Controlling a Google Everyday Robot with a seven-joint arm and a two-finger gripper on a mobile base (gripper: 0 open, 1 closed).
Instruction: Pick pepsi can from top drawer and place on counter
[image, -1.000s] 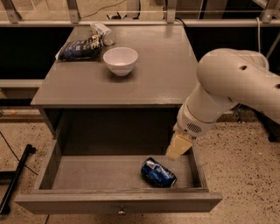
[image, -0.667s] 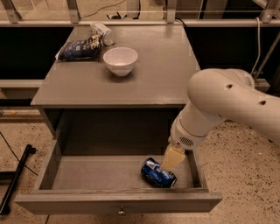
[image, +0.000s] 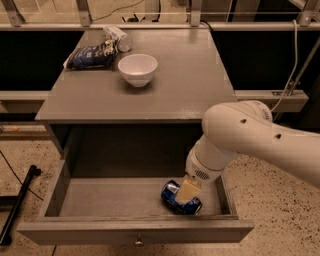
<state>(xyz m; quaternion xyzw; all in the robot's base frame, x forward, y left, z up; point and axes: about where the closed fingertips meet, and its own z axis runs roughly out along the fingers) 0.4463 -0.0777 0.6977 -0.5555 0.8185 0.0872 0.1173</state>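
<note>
The pepsi can (image: 172, 196) lies on its side at the right front of the open top drawer (image: 100, 199). The claw (image: 189, 191) hangs low in the drawer, right over the can, and I cannot tell whether it is open or closed. A white bowl (image: 137, 68) sits on the worktop (image: 175, 90).

pepsi can (image: 170, 194) in top drawer (image: 135, 231), lower right of centre; gripper (image: 186, 192) over it. Bowl (image: 137, 68), snack bag (image: 90, 55) on counter (image: 170, 95), upper left.
</note>
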